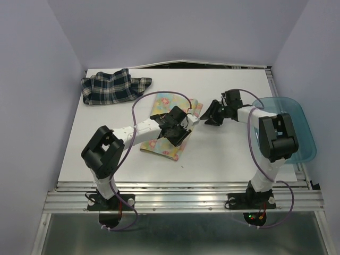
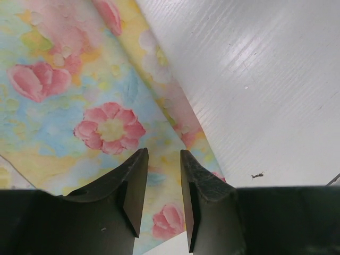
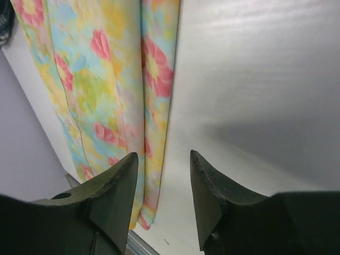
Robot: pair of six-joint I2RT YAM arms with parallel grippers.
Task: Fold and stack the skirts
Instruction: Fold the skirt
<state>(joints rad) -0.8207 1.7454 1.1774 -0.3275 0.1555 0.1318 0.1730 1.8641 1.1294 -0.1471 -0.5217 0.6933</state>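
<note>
The flowered skirt (image 1: 170,127) is lying folded mid-counter, with the left tool (image 1: 180,129) hovering over it, jaws apart and gripping nothing, seemingly ready to press or tidy the fold. The right tool (image 1: 212,118) is waiting beside it, parted and empty. The plaid skirt (image 1: 114,86) is sitting crumpled at the far left, awaiting folding.

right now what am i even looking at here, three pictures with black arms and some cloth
These are two robot arms bolted to a white table. The wide picture looks down from above; the other two come from cameras on each wrist, with the black fingers at the bottom.

The left tool hovers over a flowered skirt with its fingers apart, gripping nothing. The right tool is open over bare table beside that skirt.

A plaid skirt lies crumpled at the far left. A teal bin sits at the right edge.
</note>
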